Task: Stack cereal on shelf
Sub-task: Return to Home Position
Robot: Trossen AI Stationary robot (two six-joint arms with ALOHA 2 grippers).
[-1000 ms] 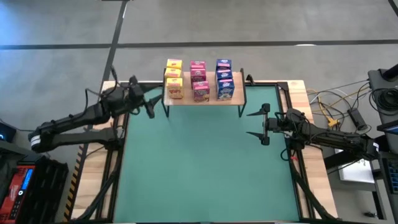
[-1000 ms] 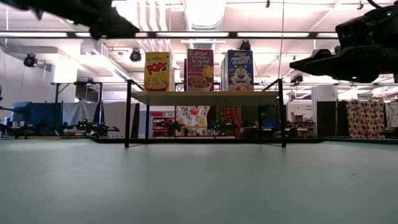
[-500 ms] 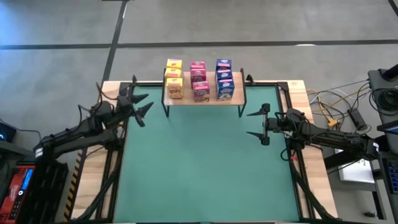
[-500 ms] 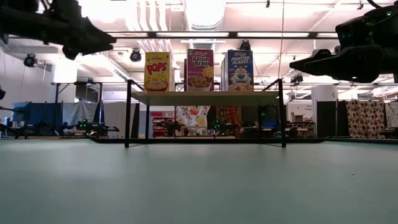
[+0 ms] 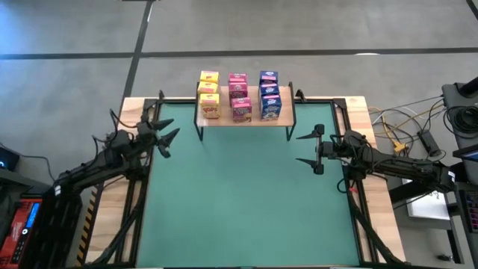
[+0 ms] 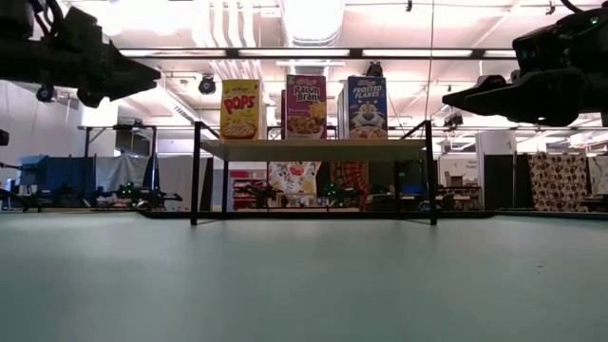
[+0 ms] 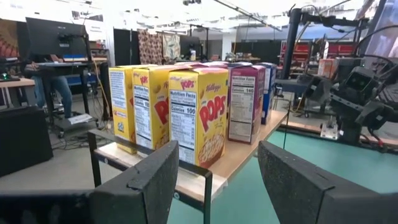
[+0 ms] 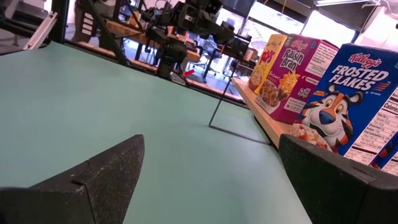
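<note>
From above, the cereal (image 5: 239, 96) stands in three rows, yellow, pink and blue, on the shelf (image 5: 246, 122) at the far edge of the green mat (image 5: 239, 202). The left gripper (image 5: 173, 125) is half open off the shelf's left corner and the right gripper (image 5: 300, 149) is spread wide off to the right, with cables (image 5: 396, 123) trailing beyond. At table level only three front boxes show, the rest apparently hidden behind them. On the left wrist, parted fingers (image 7: 146, 180) frame the yellow boxes (image 7: 202, 112), and on the right wrist, the blue box (image 8: 345, 99) stands close.
</note>
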